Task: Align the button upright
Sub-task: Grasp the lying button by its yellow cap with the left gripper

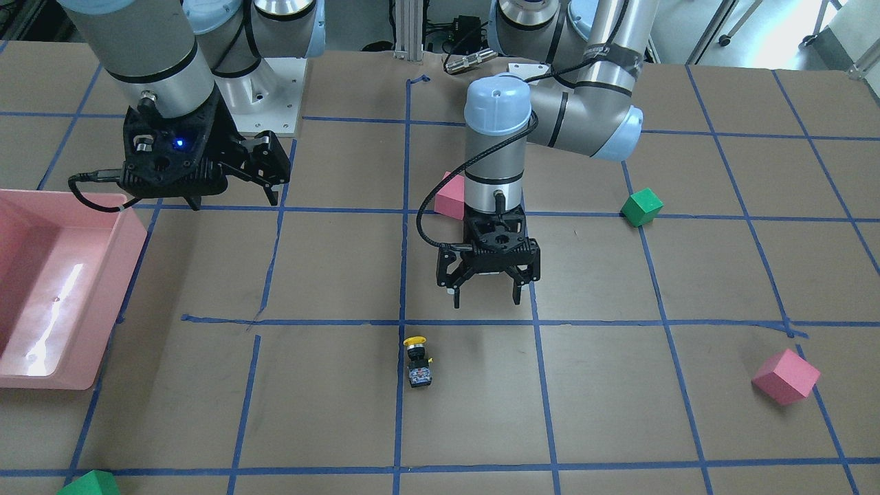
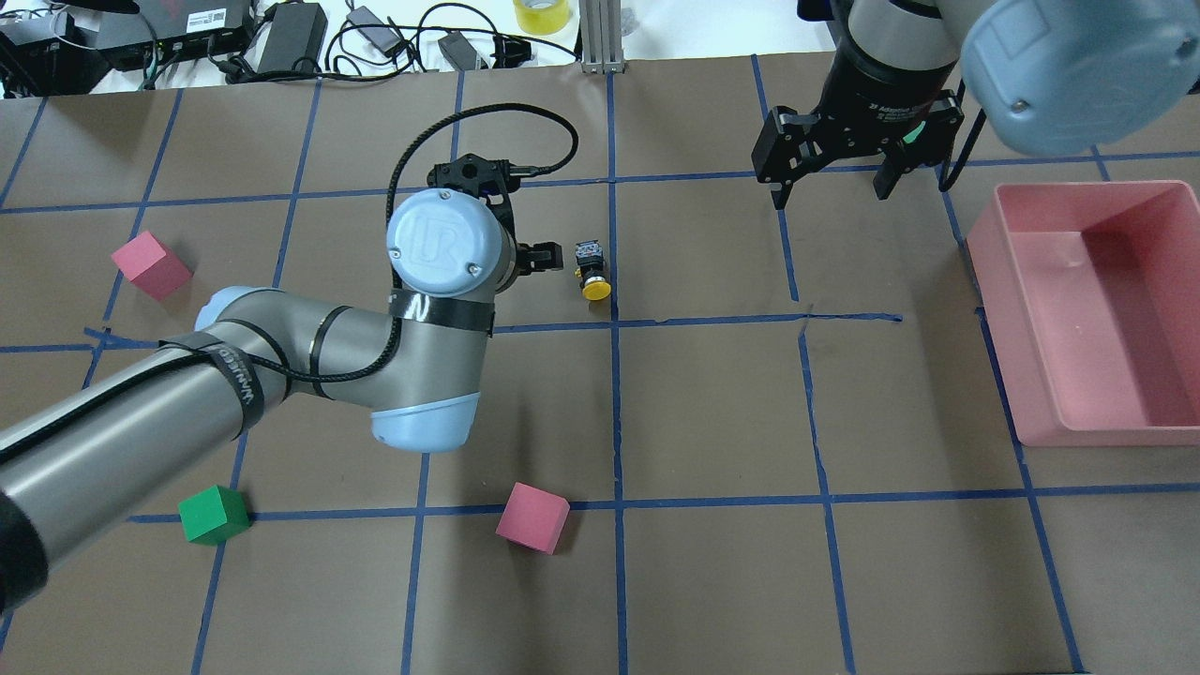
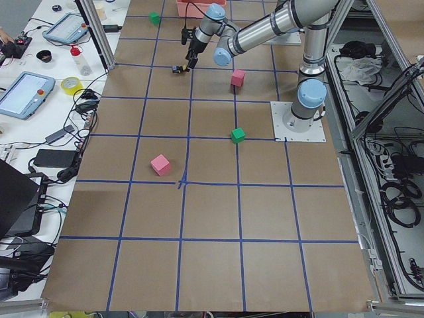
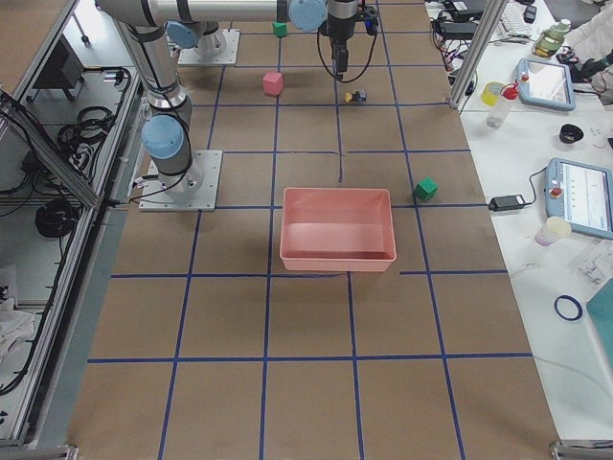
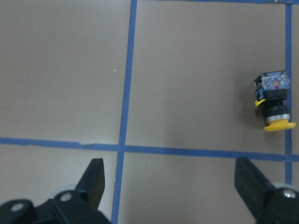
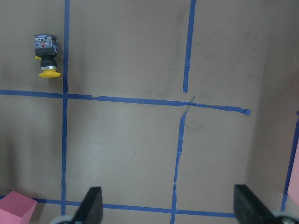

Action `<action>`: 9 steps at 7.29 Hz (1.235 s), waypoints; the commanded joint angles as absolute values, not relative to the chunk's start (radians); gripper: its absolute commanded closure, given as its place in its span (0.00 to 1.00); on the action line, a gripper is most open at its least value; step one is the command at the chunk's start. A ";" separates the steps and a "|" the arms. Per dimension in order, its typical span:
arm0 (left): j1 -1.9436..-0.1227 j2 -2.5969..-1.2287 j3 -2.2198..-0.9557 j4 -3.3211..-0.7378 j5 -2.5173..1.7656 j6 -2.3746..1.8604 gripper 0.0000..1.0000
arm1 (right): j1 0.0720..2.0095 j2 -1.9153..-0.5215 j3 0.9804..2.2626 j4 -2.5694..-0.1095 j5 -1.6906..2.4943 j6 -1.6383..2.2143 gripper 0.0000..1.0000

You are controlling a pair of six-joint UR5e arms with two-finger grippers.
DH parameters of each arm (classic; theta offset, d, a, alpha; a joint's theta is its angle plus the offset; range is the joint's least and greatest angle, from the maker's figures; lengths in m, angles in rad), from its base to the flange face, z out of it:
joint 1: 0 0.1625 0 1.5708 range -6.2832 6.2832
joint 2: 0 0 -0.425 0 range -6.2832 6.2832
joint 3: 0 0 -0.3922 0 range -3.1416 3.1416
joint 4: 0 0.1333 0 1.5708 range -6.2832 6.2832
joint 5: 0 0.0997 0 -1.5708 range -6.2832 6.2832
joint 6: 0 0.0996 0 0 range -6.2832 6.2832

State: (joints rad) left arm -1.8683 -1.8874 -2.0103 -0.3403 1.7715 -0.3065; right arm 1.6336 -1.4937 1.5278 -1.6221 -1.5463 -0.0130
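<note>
Matt paper-covered table [image 2: 712, 422], glossy pink plastic bin [image 2: 1008, 309]

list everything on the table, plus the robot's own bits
button: 1, yellow cap and black body, lying on its side mid-table
pink cubes: 2, pink, robot's left half
green cubes: 2, green, one left half, one far right corner
bin: 1, pink, robot's right
table: 1, brown, blue tape grid
left gripper: 1, black, open, near the button
right gripper: 1, black, open, near the bin
</note>
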 commanded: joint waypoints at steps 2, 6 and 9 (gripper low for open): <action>-1.988 -2.067 -1.979 -0.152 1.882 -0.461 0.00 | 1.626 -1.509 1.536 -1.621 -1.560 -0.026 0.00; -2.023 -2.206 -1.888 -0.071 1.916 -0.491 0.08 | 1.612 -1.526 1.534 -1.635 -1.580 -0.026 0.00; -2.029 -2.244 -1.867 -0.052 1.916 -0.491 0.10 | 1.611 -1.542 1.534 -1.617 -1.628 -0.023 0.00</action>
State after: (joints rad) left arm -2.0255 -2.2335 -1.8730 -0.0568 1.9158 -0.4908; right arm 1.6110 -1.5352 1.5331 -1.6227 -1.6180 -0.0242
